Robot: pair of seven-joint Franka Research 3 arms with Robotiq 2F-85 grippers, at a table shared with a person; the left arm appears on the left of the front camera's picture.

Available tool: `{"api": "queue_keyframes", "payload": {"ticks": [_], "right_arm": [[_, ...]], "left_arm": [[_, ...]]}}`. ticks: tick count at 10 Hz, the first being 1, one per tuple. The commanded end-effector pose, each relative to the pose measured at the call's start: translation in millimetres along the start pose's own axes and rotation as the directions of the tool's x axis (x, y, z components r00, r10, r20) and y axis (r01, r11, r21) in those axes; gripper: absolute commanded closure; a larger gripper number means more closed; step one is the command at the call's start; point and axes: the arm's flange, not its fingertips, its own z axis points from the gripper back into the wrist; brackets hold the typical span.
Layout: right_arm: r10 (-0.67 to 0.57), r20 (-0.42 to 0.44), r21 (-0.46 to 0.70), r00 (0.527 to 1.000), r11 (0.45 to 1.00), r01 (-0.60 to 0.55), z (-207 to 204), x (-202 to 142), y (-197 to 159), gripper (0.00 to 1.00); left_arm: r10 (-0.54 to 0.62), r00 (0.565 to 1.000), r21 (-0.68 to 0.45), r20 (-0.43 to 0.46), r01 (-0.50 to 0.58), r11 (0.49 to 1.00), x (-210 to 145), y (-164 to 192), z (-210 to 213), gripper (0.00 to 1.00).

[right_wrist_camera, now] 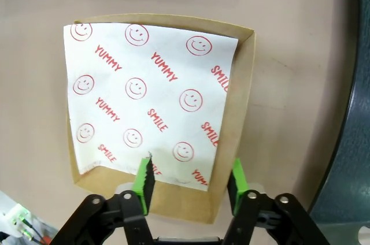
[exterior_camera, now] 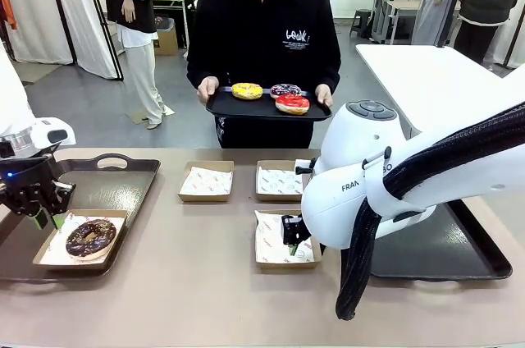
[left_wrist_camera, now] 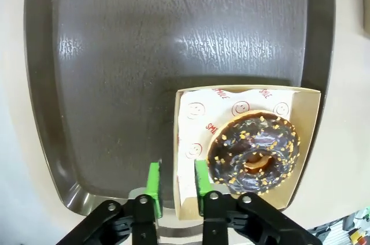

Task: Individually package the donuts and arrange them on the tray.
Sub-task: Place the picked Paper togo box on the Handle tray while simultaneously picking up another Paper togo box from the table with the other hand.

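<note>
Your left gripper (exterior_camera: 47,218) hangs low over the left tray (exterior_camera: 123,192), right at the edge of the box (exterior_camera: 41,262) that carries the chocolate donut (exterior_camera: 90,237). From its wrist you see the jaws a little apart, straddling the box wall: one pad (left_wrist_camera: 154,180) outside, the other inside beside the donut, and neither clearly presses the card, so nothing is gripped. The donut lies flat on smiley paper in the box, and the box rests on the tray.

Your right gripper (right_wrist_camera: 191,178) is down at the near box (right_wrist_camera: 243,83) on the table (exterior_camera: 197,282). Its jaws stand wide: one pad over the printed paper (right_wrist_camera: 144,89), one just outside the wall, closed on nothing.

Across the table, the person (exterior_camera: 262,28) holds a black tray (exterior_camera: 230,107) in both hands with the yellow donut (exterior_camera: 247,90), purple donut (exterior_camera: 285,89) and red donut (exterior_camera: 292,103) on it. Two more lined boxes (exterior_camera: 205,199) sit side by side mid-table, and the right tray (exterior_camera: 459,258) lies under your right arm
</note>
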Motion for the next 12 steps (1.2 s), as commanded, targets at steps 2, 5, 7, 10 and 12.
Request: {"api": "queue_keyframes", "payload": {"ticks": [2, 5, 7, 10, 12], "right_arm": [[-0.017, 0.03, 0.005, 0.999, 1.0, 0.017, -3, 5, 2, 0.87], [-0.051, 0.047, -0.048, 0.998, 0.997, 0.053, -1, 6, 3, 1.0], [-0.055, 0.044, -0.068, 0.998, 0.996, 0.058, 1, 5, 4, 1.0], [0.012, 0.013, -0.122, 1.0, 0.992, -0.01, 53, -13, 19, 1.0], [0.058, 0.069, -0.096, 0.996, 0.994, -0.051, 135, -20, 29, 1.0]], "left_arm": [[0.005, 1.0, 0.02, 0.029, -0.006, 1.0, -2, 9, -4, 0.19], [0.006, 0.999, 0.0, 0.035, -0.006, 1.0, -3, 13, -5, 0.0], [0.008, 0.999, -0.029, 0.042, -0.007, 1.0, -5, 13, -4, 0.0], [0.015, 0.997, -0.209, 0.078, 0.002, 0.978, -23, 18, 18, 0.0], [0.04, 0.997, -0.52, 0.064, -0.002, 0.854, -45, 39, 50, 0.0]]}}
